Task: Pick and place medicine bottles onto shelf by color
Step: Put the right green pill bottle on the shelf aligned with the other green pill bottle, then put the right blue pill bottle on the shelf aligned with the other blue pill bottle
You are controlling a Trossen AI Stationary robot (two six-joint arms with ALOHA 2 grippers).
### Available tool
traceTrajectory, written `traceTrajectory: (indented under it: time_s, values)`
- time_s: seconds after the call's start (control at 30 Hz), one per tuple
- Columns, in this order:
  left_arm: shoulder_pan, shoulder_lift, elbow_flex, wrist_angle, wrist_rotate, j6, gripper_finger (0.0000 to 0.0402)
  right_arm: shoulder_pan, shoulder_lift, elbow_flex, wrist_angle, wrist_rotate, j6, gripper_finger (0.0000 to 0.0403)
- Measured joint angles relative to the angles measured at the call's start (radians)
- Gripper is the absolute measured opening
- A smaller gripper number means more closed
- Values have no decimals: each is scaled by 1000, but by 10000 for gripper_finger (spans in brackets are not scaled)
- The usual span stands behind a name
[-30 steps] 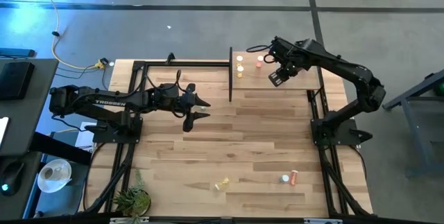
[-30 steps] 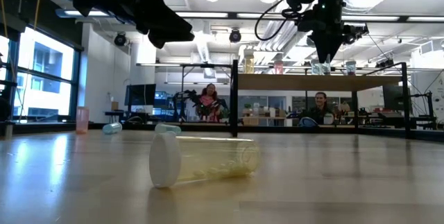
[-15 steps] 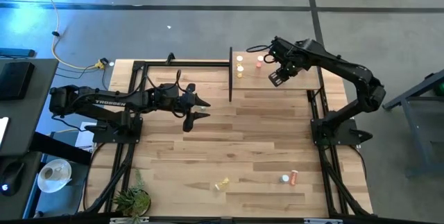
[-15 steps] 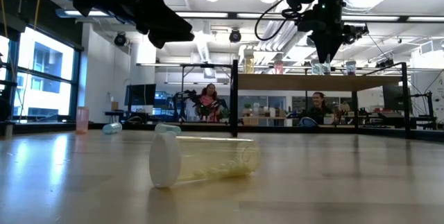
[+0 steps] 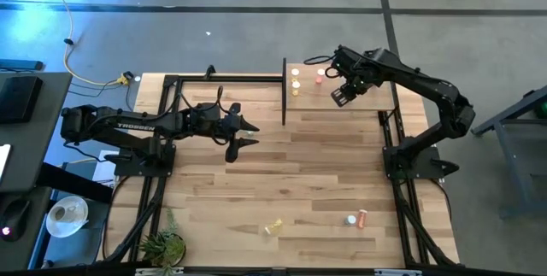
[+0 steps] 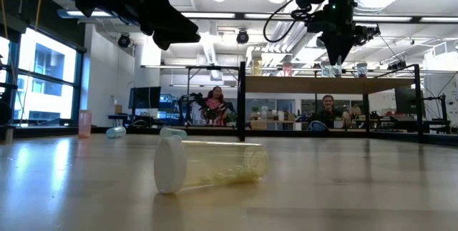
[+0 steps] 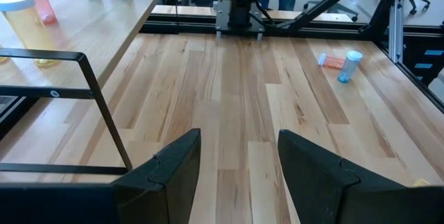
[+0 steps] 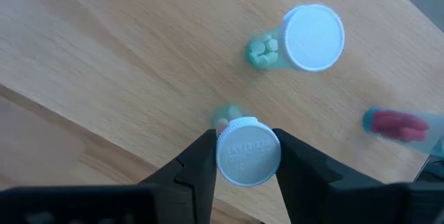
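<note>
- The left pincer (image 5: 246, 134) hung over the middle of the surface (image 5: 316, 173) with nothing between its fingers, which stood parted; it appeared to be waiting.
- Ahead of that pincer, near the front edge of the surface, lay a pale yellow bottle (image 5: 274, 226), a teal bottle (image 5: 350, 220) and a pink-red bottle (image 5: 362, 218); the last two lay just beside each other.
- To my eye these three were among the ones not yet sorted.
- The shelf (image 5: 376, 96) stood ahead of the left pincer, and the right pincer (image 5: 341, 98) hovered over it.
- The right pincer held a white-capped teal bottle (image 8: 248, 152) upright between its fingers (image 8: 199, 165), the cap showing between them and the body beneath.
- Just beyond the held bottle stood another teal bottle (image 8: 305, 38) on the shelf, and farther off one more, with red contents (image 8: 397, 124).
- Two yellow bottles (image 5: 296, 81) and a pink-red one (image 5: 320, 75) stood on the shelf beside the right pincer.
- The step in hand looked like setting the teal bottle down next to its teal mate.
- Whether its base already touched the shelf could not be told.
- The next move called for the fingers to part once the bottle stood firm, then a straight lift clear of the cap, without knocking the neighbour.
</note>
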Motion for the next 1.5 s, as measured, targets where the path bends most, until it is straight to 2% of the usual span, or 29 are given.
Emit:
traceTrajectory:
  time_s: [0.37, 0.7, 1.0, 1.23, 1.5]
  values:
    - [0, 0, 0, 0, 0, 0, 184, 0, 2, -3, 9, -2, -18, 191]
    - [0, 0, 0, 0, 0, 0, 184, 0, 2, 2, 13, 21, -33, 195]
    - [0, 0, 0, -1, 0, 0, 184, 20, 0, 127, -12, 22, -45, 195]
    - [0, 0, 0, -53, 0, -14, 184, 114, -9, 188, -62, 22, -45, 195]
    - [0, 0, -1, -58, 0, -29, 184, 292, -85, 117, -57, 22, 9, 195]
